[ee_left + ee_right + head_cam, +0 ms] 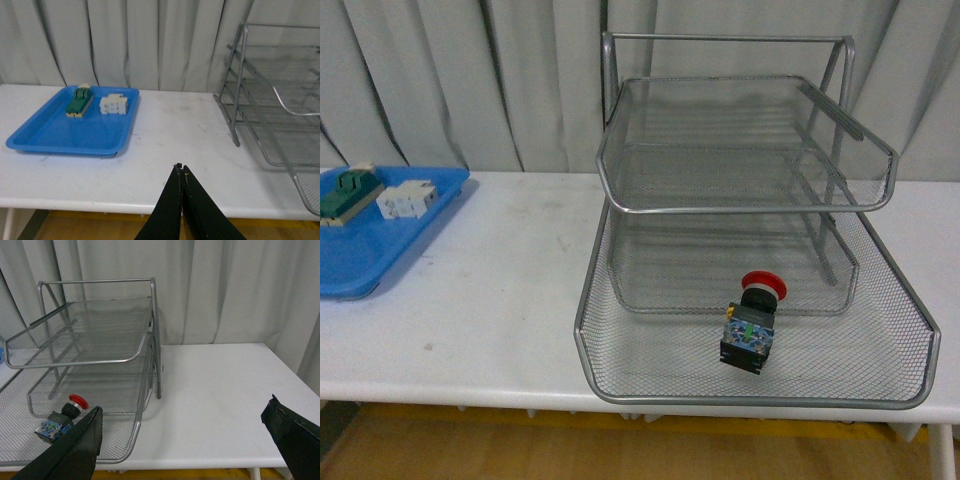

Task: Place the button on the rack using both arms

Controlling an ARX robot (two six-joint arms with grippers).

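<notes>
Nearest, the left claw (181,172) is pressed together over the white worktop (500,300). The right claw (185,407) gapes wide, holding nothing. Both hang clear, which fits a finished job, I'd say: the red-capped black push-button (753,322) lies tipped in the lowest tier of the silver wire-mesh rack (770,404), close to its near rim. Far left sits a flat blue plastic tray (410,240), out of the way.

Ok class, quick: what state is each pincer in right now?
Left pincer: closed, holding nothing.
Right pincer: open, empty.
</notes>
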